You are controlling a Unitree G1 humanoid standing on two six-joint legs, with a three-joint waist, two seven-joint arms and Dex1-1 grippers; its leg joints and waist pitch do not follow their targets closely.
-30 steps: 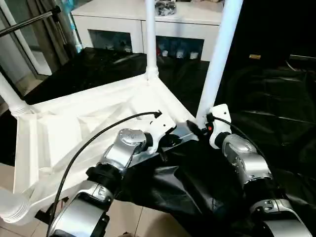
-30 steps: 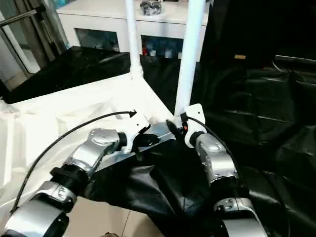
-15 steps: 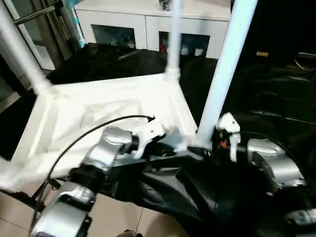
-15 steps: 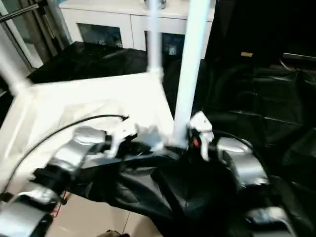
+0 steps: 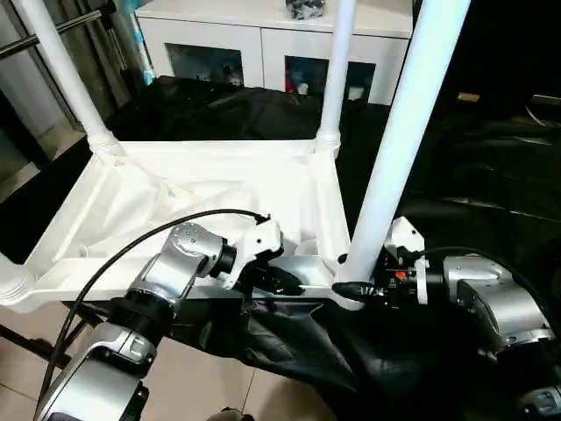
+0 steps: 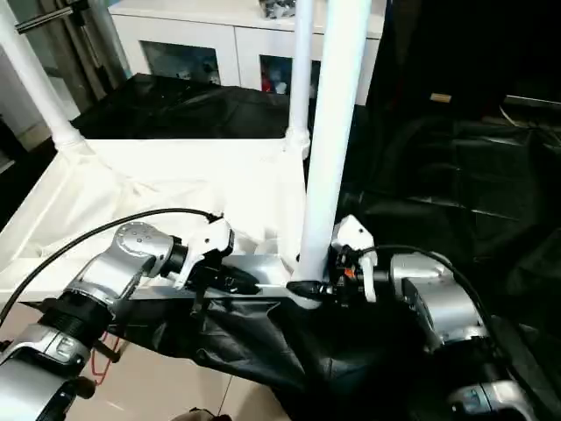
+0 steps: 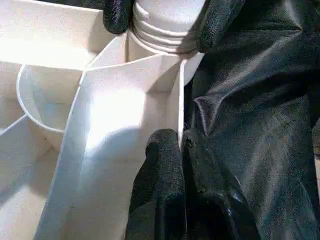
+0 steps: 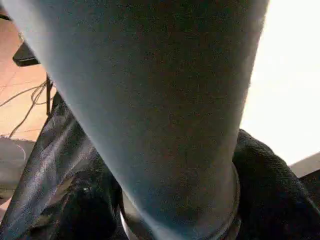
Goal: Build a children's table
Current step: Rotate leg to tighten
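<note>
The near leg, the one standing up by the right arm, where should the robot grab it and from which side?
Grip the near leg low, just above its ringed base in the corner socket, coming in level from the right, over the black cloth. The tube stands nearly upright and looks narrowest there; the tabletop blocks the other side. The right end effector already straddles that base.

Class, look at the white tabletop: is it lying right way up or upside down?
Upside down: the tabletop shows its ribbed underside, and the legs rise upward from its corner sockets.
</note>
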